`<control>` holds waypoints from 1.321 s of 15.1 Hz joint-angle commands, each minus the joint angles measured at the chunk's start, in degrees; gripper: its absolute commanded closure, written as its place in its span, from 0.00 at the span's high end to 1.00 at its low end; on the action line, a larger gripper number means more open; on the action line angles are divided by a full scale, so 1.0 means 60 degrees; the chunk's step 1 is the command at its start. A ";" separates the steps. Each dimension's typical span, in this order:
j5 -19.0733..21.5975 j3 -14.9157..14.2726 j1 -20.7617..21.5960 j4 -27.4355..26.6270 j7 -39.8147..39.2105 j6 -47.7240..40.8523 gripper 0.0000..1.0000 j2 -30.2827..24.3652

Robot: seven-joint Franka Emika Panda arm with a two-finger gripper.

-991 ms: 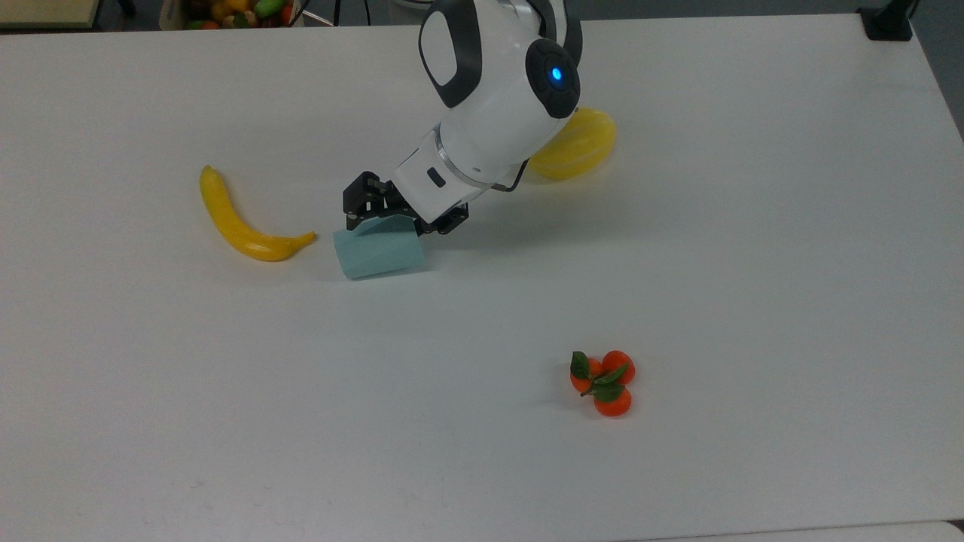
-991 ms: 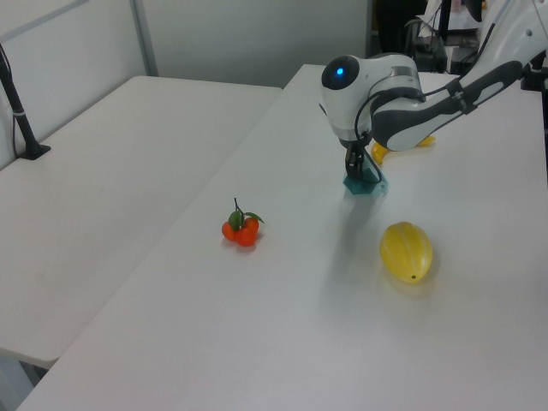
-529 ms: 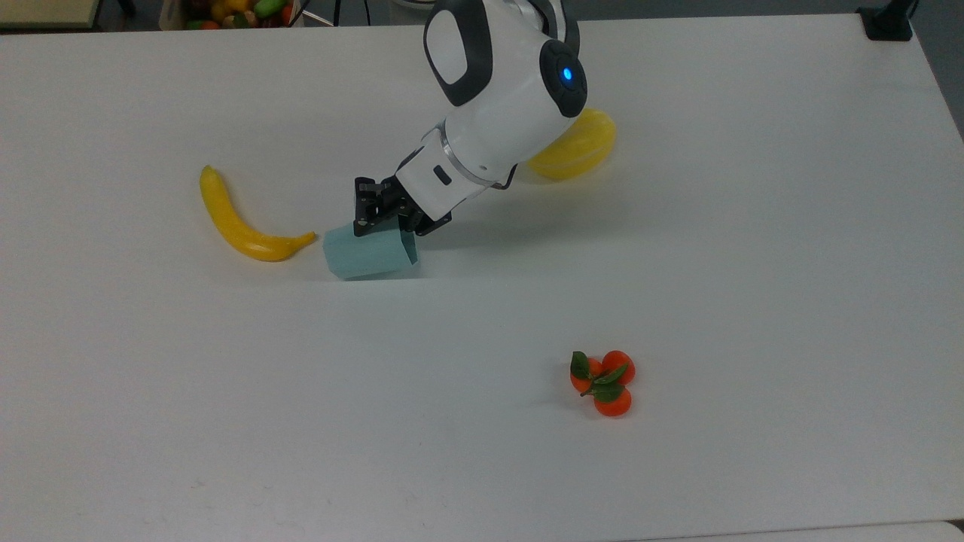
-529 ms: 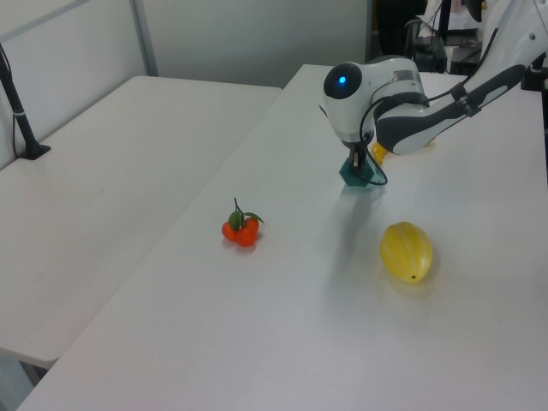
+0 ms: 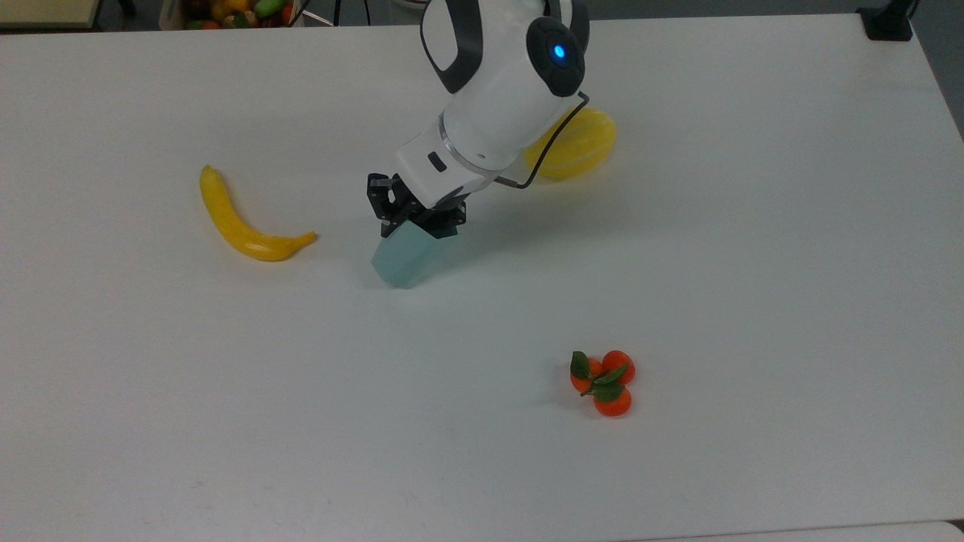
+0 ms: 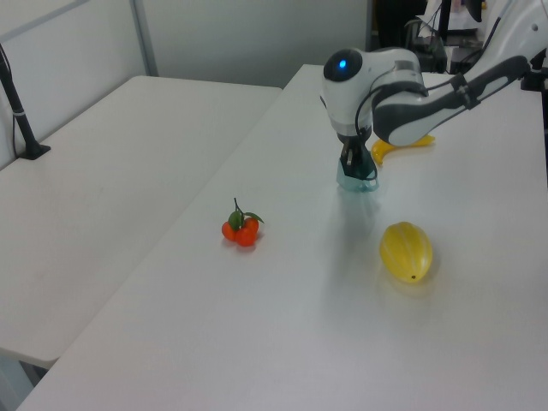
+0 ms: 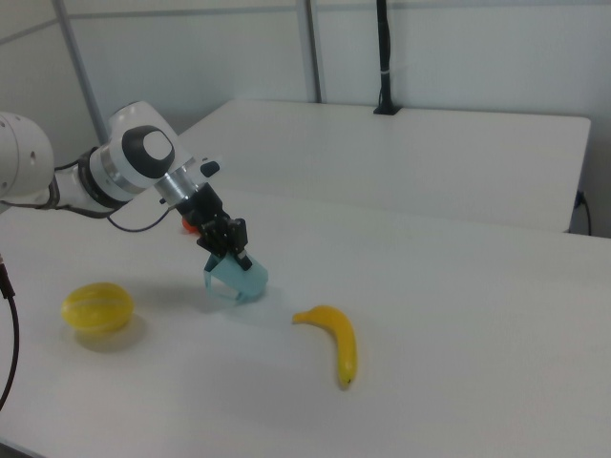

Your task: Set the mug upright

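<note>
A broad white counter [image 5: 753,263] fills nearly all of the top view, matte and plain, with soft shadows under the arm. The gripper [image 5: 416,218] sits at upper centre of the top view, its black fingers [image 5: 392,213] clamped on the rim of the mug [image 5: 405,260]. The pale teal mug is tilted, its base low toward the frame's bottom and its rim up at the fingers; in the right view the mug [image 7: 237,278] leans at centre left, its lower edge at the counter, though actual contact cannot be told. In the left view the mug [image 6: 356,177] shows just under the white wrist, upper right of centre.

A yellow banana [image 5: 239,222] lies left of the mug in the top view, near but apart. A yellow melon [image 5: 574,143] sits partly behind the arm [image 5: 501,75] at upper centre right; in the left view the melon [image 6: 406,250] rests at right of centre. A cluster of small oranges with green leaves [image 5: 602,382] lies at lower right of centre in the top view, well apart from the mug.

In the left view a second white table [image 6: 94,180] stands at the frame's left, with a black post [image 6: 21,120] clamped at its far edge. Pale partition walls [image 7: 458,48] back the right view. A bin of mixed fruit [image 5: 233,11] peeks in at the top view's upper left.
</note>
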 commanded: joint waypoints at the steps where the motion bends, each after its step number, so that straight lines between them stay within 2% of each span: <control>1: 0.1543 0.0041 -0.0412 -0.0195 -0.0420 0.0373 0.11 -0.0540; 4: 0.2701 -0.0090 -0.0617 -0.0180 -0.1182 0.0359 0.27 -0.0643; 6: 0.3040 -0.0134 -0.0808 -0.0165 -0.1374 0.0359 0.36 -0.0673; 12: 0.3187 -0.0646 -0.0911 -0.0165 -0.1754 0.0359 0.37 -0.0746; 16: 0.3246 -0.0735 -0.0896 -0.0165 -0.1960 0.0330 0.38 -0.0877; 17: 0.3362 -0.0735 -0.0911 -0.0165 -0.2004 0.0315 0.47 -0.0950; 18: 0.3479 -0.0735 -0.0925 -0.0165 -0.2062 0.0286 0.61 -0.1038; 19: 0.3698 -0.0735 -0.1027 -0.0165 -0.2092 0.0271 0.78 -0.1199; 20: 0.3976 -0.0735 -0.1159 -0.0165 -0.2107 0.0256 0.99 -0.1418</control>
